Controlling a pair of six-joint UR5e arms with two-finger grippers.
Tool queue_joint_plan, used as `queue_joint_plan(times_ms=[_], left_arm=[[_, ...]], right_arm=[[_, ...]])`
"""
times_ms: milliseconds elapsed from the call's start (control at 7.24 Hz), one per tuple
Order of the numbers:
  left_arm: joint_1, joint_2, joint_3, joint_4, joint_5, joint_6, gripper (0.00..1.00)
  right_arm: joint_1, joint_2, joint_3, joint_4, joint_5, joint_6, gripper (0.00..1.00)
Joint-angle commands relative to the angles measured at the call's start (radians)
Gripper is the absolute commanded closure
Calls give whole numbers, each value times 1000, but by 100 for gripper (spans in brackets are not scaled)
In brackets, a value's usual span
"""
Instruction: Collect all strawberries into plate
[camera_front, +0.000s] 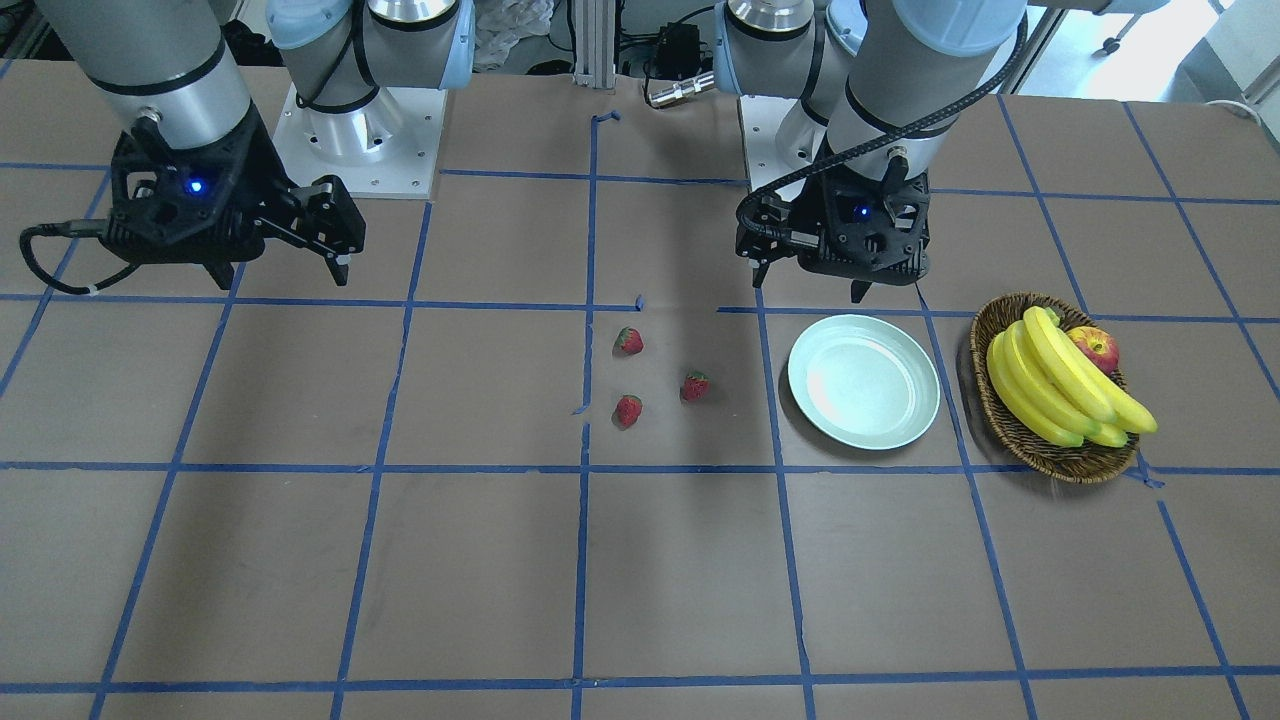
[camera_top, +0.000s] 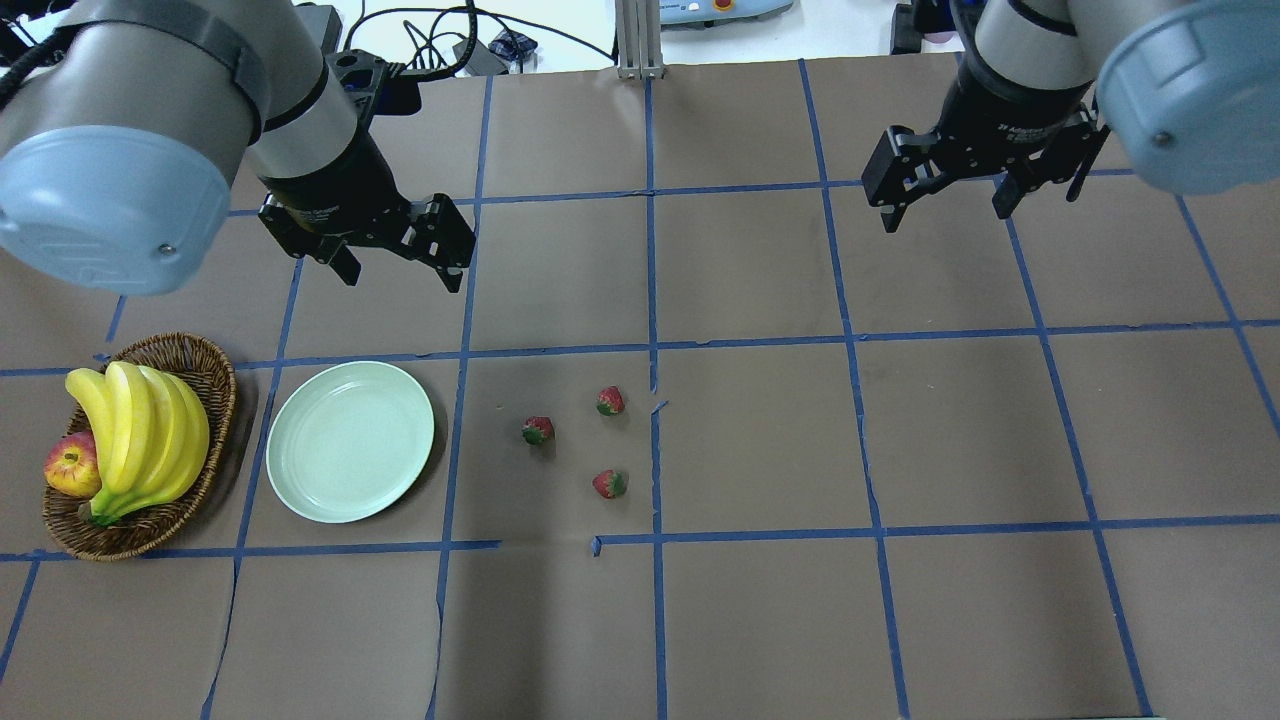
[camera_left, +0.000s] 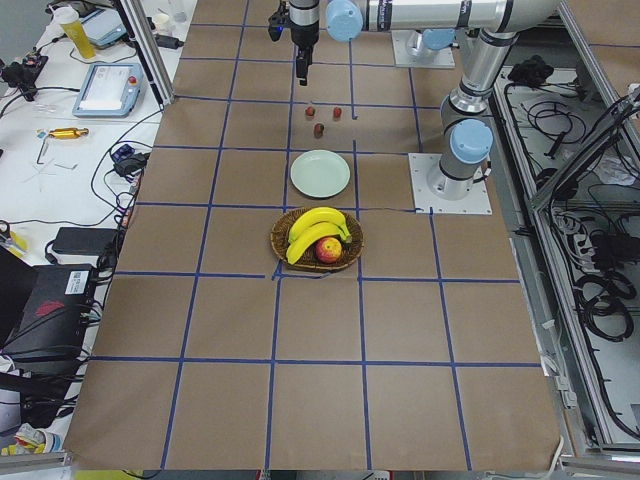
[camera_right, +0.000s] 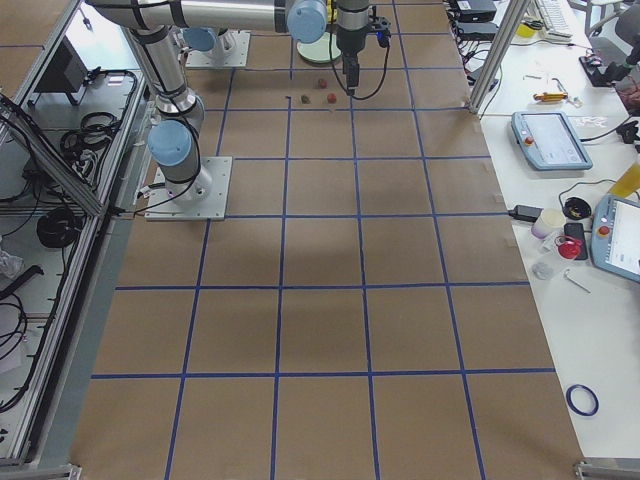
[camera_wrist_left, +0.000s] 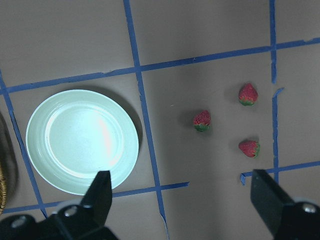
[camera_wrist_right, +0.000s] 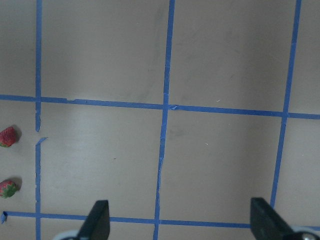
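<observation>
From the front-facing view, all three strawberries (camera_front: 695, 386) lie loose on the table (camera_front: 300, 560), close together and just beside the plate (camera_front: 864, 381), which holds nothing; so I judge the collecting has not begun. The left gripper (camera_front: 810, 285) hangs above the gap between the plate and the berries, and the right gripper (camera_front: 280, 275) hangs well apart from the fruit. The overhead view shows both sets of jaws spread with nothing between them. It also shows the basket (camera_top: 215, 375) of bananas (camera_top: 140, 430), with an apple (camera_top: 70, 468), on the plate's far side from the berries. The left wrist view takes in the plate and all three berries beyond its parted fingers (camera_wrist_left: 100, 192). The right wrist view catches only two berries, at its edge. The next move probably falls to the left arm: centre over the nearest strawberry (camera_top: 537, 430), come down, and close gently on the small rounded fruit.
</observation>
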Motion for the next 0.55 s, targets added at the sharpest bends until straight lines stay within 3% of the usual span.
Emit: queue_joint_plan(times_ms=[0, 276, 414], left_arm=[[-3, -54, -20, 66, -11, -26, 0], [-84, -151, -176, 349, -12, -120, 0], [-110, -194, -218, 428, -5, -139, 0]], right_arm=[[-2, -2, -23, 11, 9, 14, 0], [1, -2, -23, 15, 1, 12, 0], [1, 0, -23, 15, 1, 12, 0]])
